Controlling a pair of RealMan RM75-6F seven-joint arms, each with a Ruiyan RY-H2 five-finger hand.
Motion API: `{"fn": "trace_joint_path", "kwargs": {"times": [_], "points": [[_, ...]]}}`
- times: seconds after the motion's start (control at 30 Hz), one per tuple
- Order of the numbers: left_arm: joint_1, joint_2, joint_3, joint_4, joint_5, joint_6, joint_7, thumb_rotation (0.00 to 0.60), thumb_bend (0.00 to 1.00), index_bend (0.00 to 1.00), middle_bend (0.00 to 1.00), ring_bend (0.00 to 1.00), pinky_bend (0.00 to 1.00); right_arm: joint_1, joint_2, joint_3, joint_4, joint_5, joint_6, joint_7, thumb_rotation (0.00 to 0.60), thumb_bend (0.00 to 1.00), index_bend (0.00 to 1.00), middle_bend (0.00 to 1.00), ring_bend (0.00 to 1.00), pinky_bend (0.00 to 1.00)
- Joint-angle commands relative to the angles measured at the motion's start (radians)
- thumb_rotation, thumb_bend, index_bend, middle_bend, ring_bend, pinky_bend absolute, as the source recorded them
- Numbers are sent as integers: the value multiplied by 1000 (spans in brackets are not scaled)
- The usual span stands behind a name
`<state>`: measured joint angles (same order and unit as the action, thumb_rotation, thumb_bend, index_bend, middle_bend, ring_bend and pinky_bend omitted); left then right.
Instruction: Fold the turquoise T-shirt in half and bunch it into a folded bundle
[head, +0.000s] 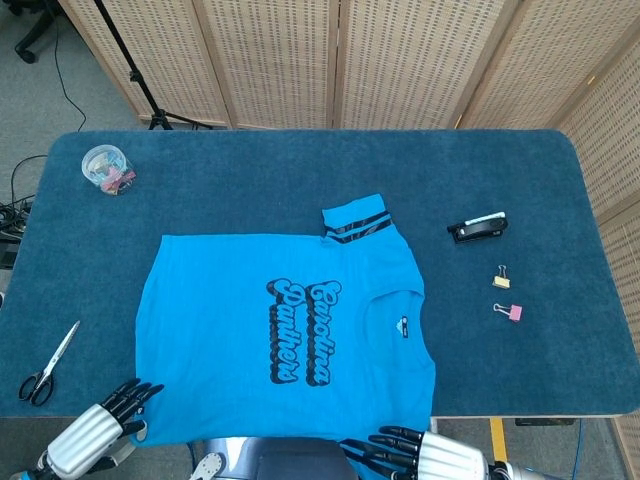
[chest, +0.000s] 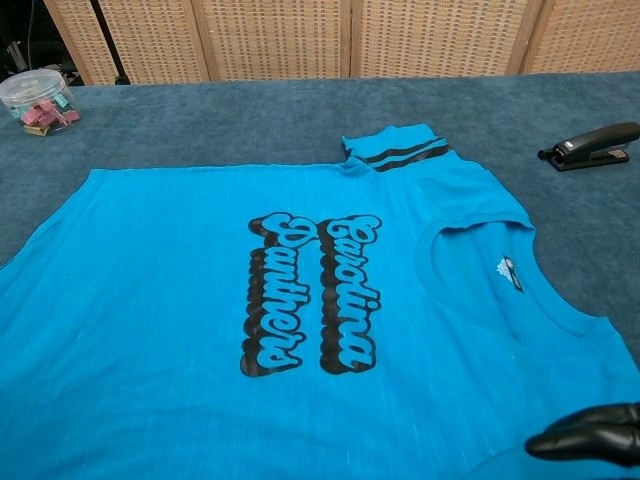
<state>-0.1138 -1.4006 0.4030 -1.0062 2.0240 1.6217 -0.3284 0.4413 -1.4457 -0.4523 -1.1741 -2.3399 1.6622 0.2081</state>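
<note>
**A:** From the head view, your turquoise T-shirt lies flat, print up, on the near half of the desk, its near side hanging over the near edge. It looks a light, limp knit: it will sag, drag on the carpet-like cover and crease wherever you pinch it. Take hold at the hem corner and the near sleeve, not mid-panel.

**B:** And your hands?

**A:** Your left hand is at the near left corner of the shirt, fingers fairly straight and close together; I cannot tell whether they grip cloth. Your right hand sits below the near edge by the hanging sleeve, fingers extended, and whether it grips is also unclear.

**B:** Room to fold?

**A:** Plenty toward the far edge. Mind the scissors near the left edge, the clip jar at the far left corner, and the stapler and binder clips to the right.

**B:** Chest view?

**A:** The shirt fills it, running off the bottom; the far striped sleeve is doubled over. Only dark fingers of your right hand show, resting low at the right.
</note>
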Motion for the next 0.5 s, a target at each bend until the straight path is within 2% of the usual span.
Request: {"fn": "trace_joint_path", "kwargs": {"times": [0.03,0.27,0.4,0.5], "points": [[1,-1,2,2,3,2,-2,600,596,742,0,0,0,-1,1,-1,0,-2,1,-1,600,543,659,134,0,140],[0,0,-2,-6,4,9,-4,600,597,742,0,0,0,-2,4,6,-2,5,3,3,600,543,659,134,0,140],[-10,6,-23,-35,-6,18,0,600,596,742,0,0,0,1,11,22,-13,33,3,25,600,543,659,134,0,140],[-27,20,-54,-78,-21,19,22,600,596,742,0,0,0,4,19,53,-31,78,7,51,600,543,659,134,0,140]]}}
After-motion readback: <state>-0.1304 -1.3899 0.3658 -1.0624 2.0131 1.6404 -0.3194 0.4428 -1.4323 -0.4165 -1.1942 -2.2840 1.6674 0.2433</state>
